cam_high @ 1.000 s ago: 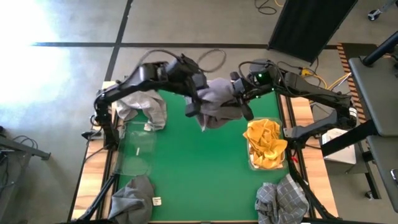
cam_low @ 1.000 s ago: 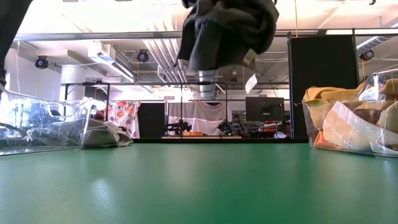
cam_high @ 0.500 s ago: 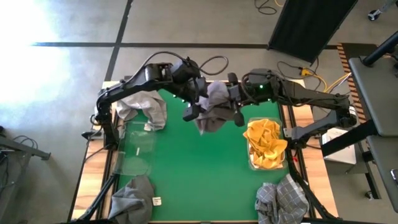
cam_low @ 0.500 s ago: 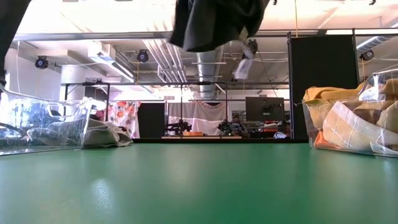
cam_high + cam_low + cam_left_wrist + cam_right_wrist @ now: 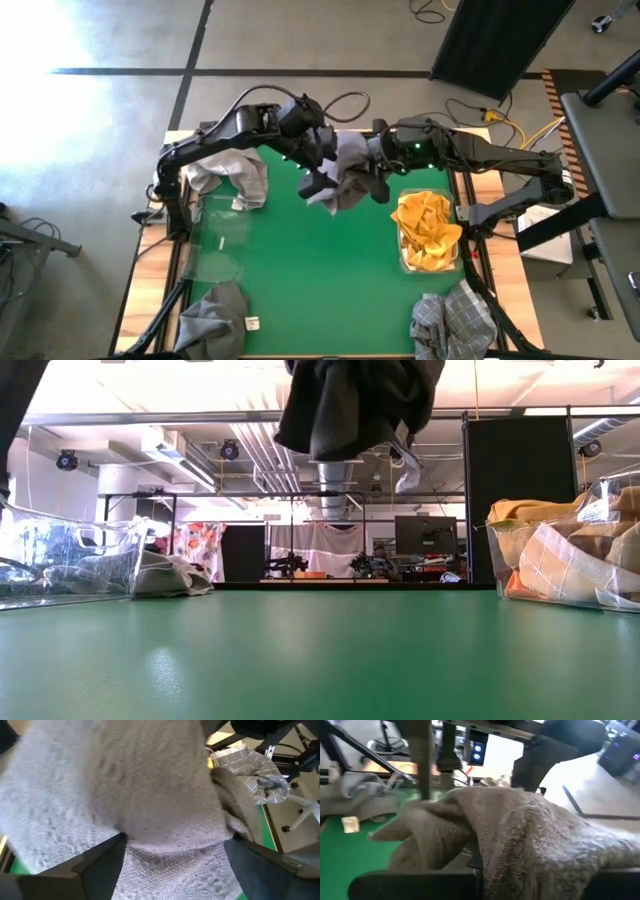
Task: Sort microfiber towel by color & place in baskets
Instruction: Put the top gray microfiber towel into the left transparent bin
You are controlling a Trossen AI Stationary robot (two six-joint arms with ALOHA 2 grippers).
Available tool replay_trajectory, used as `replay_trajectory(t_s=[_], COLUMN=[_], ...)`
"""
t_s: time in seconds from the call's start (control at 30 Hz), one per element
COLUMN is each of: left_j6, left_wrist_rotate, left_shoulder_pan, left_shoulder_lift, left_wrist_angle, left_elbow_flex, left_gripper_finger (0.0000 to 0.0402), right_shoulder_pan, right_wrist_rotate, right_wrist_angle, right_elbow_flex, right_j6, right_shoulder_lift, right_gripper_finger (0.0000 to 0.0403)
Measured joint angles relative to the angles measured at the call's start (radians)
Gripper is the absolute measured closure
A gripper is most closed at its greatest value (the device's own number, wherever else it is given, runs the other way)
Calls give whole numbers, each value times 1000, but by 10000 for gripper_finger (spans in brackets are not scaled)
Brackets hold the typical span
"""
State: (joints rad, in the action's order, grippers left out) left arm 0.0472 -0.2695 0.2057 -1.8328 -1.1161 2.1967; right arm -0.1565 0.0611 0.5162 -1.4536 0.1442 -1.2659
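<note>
A grey towel [image 5: 345,170] was held in the air above the far middle of the green table [image 5: 300,270], between the two arms. In the low view it hung as a dark bunch [image 5: 355,405] well clear of the tabletop. The left gripper [image 5: 318,172] was at the towel's left side and the right gripper [image 5: 372,172] at its right side. The left claw was spread; the right was covered by the cloth, so it could not be told whether that claw was spread or pinched on it.

A clear bin [image 5: 428,262] filled with orange-yellow towels [image 5: 428,232] stood at the right edge of the table. A second clear bin [image 5: 218,245] stood at the left edge, and a grey towel [image 5: 232,175] was draped just beyond its far end. Two more grey towels lay at the near corners, one at the left [image 5: 212,318] and one at the right [image 5: 455,322].
</note>
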Motion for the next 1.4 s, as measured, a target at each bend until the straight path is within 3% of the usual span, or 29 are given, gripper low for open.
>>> replay_trajectory(t_s=[0.2,0.47,0.63,0.83,0.87,1.13,1.23,1.4], left_j6=[-5,-37,-22,-15,-11,-56,-207,-573], left_wrist_rotate=[-2,-56,-64,-36,-9,251,268,205], left_shoulder_pan=[-3,-3,-11,-13,-13,-40,-59,-133], left_shoulder_lift=[-28,-89,-109,-100,-94,26,77,268], left_wrist_angle=[22,115,167,127,102,-300,-470,-448], left_elbow_flex=[0,0,-1,-1,-2,-2,-20,-264], left_gripper_finger=[44,53,130,344,359,358,358,358], right_shoulder_pan=[16,58,60,59,58,58,58,58], right_wrist_rotate=[-18,-5,-3,-45,-39,-35,-35,-35], right_wrist_angle=[11,-13,7,14,12,74,91,90], right_elbow_flex=[2,3,3,3,3,2,2,2], right_j6=[12,30,-30,-119,-129,-126,-111,-108], right_shoulder_lift=[0,0,0,3,7,60,68,61], right_gripper_finger=[380,380,376,324,311,231,214,200])
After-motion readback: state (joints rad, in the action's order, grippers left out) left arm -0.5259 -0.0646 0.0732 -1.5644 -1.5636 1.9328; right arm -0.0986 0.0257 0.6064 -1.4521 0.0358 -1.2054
